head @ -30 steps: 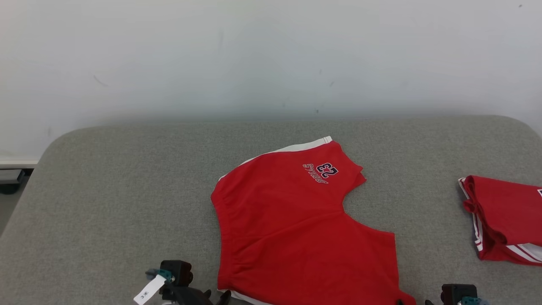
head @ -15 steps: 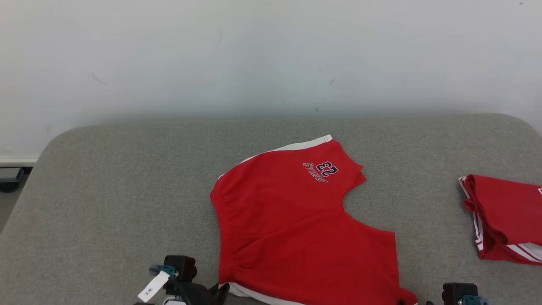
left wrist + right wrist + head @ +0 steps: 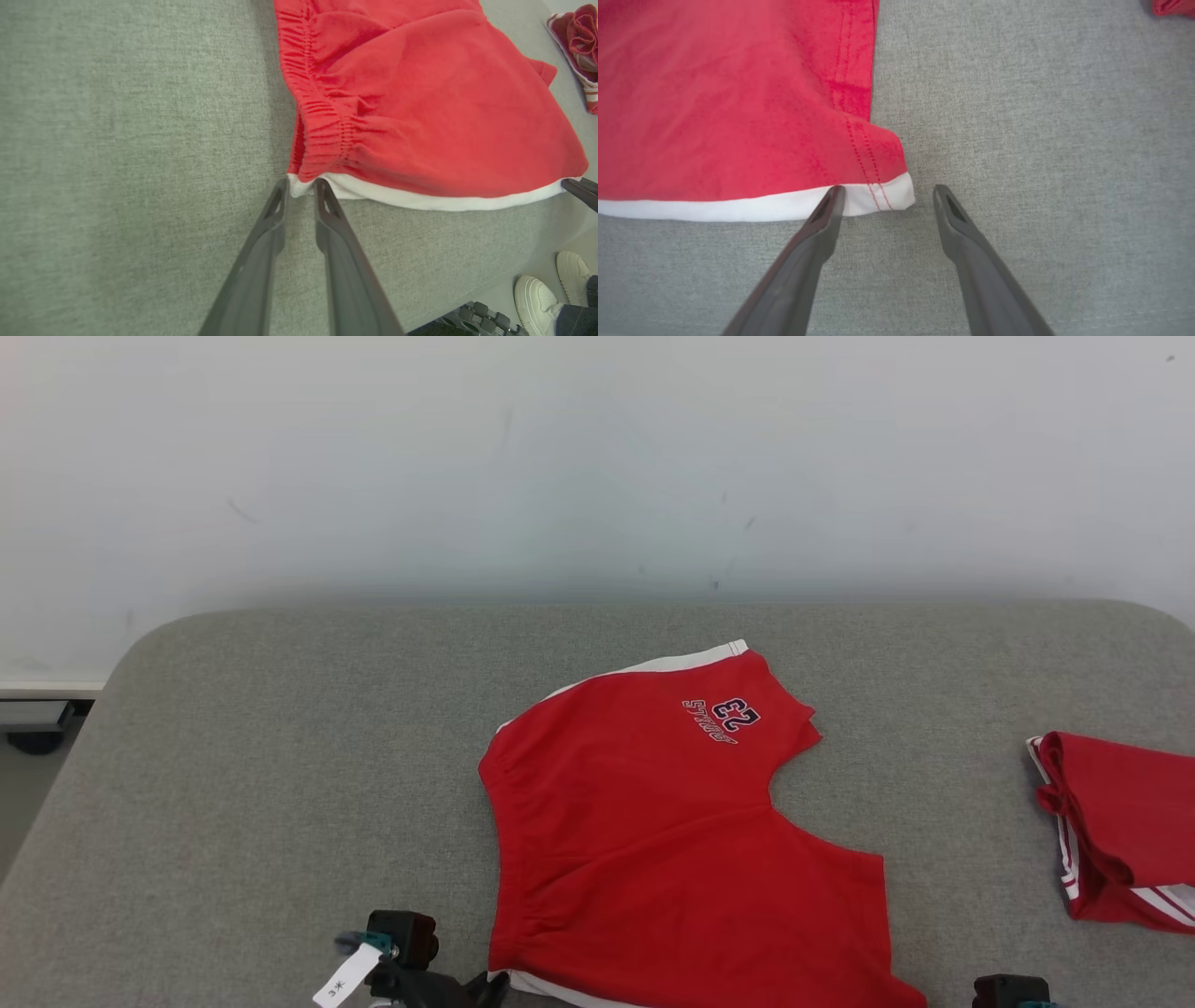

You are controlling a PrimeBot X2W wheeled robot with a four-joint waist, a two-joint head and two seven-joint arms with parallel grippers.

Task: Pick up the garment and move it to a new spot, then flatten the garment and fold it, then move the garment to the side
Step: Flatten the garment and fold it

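The garment (image 3: 653, 849), red shorts with a white side stripe and a "23" print, lies spread flat on the grey padded table (image 3: 280, 756). In the left wrist view my left gripper (image 3: 301, 184) has its fingers drawn close together, pinching the white corner of the garment (image 3: 420, 116) beside the gathered waistband. In the right wrist view my right gripper (image 3: 888, 190) stands open at the table surface. The white corner of the garment's (image 3: 738, 116) leg hem lies between its fingertips, the left fingertip (image 3: 833, 196) over the white band.
A second red garment (image 3: 1120, 831), folded, lies at the table's right edge. The table's near edge runs just behind both grippers. A person's white shoes (image 3: 537, 298) stand on the floor beyond that edge. Bare grey table stretches to the left and back.
My left gripper has closed from wide open onto the white waistband corner. The head camera has shifted slightly. The right gripper stays open at the hem.
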